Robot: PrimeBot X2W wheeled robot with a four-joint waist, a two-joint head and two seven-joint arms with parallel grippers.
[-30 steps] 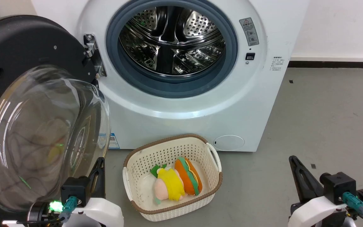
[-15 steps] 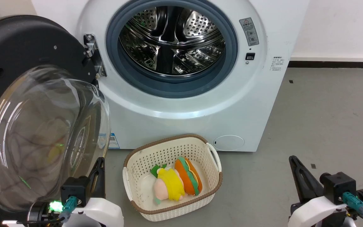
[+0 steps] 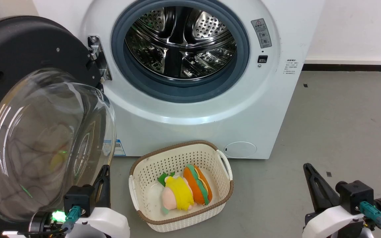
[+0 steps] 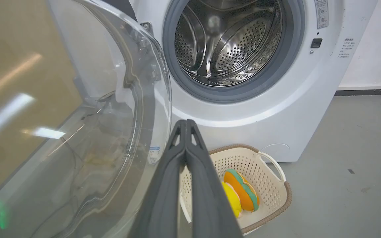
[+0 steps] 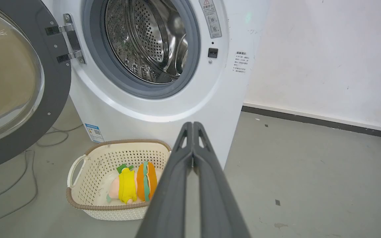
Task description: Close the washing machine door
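Steel is gleaming inside the drum of the washing machine, which is taking up the upper middle of the head view with its grey gasket exposed. The washing machine door is standing wide open at the left of that frame, hanging from the hinge beside the opening, its clear glass bowl bulging toward the lower left.

The left gripper is sitting at the lower left of the head view, just beside the bottom edge of the glass bowl; whether it is touching the glass I cannot tell. In the left wrist view its two dark fingers are pressing together tip to tip, gripping nothing.

The right gripper is resting at the lower right of the head view, well apart from the door, over grey floor. Its fingers are likewise lying flat against each other with nothing between them.

A cream basket is sitting on the floor in front of the machine, at bottom centre, holding a yellow and pink plush toy and an orange one, touching side by side.
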